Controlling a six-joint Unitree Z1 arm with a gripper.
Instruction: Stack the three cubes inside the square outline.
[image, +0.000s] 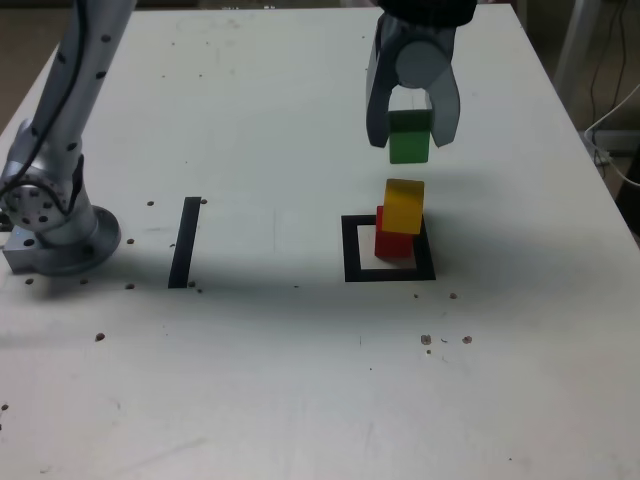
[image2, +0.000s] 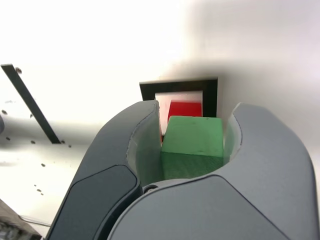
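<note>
In the exterior view, the gripper (image: 412, 132) hangs in the upper middle-right of the frame, above the white table (image: 300, 380). Its 2 grey jaws are closed around the green cube (image: 409, 138), which is held clear of everything below it. The wrist view confirms the grasp: the green cube (image2: 192, 145) sits pinched between the 2 curved jaws, touching both.

Below the gripper, right of centre in the exterior view, the square outline (image: 351, 250) of black tape lies flat on the table. Inside it stands the red cube (image: 392, 243), and the yellow cube (image: 404, 206) rests on top of it, turned slightly and shifted a little toward the exterior view's right. The green cube is apart from the yellow one, with a visible gap between them. In the wrist view only a part of the red cube (image2: 185, 108) shows beyond the green one, within the square outline (image2: 210, 92).

A single black tape strip (image: 185, 242) lies left of centre. The arm's base (image: 55, 225) stands at the exterior view's left edge. Small dark specks dot the table.
</note>
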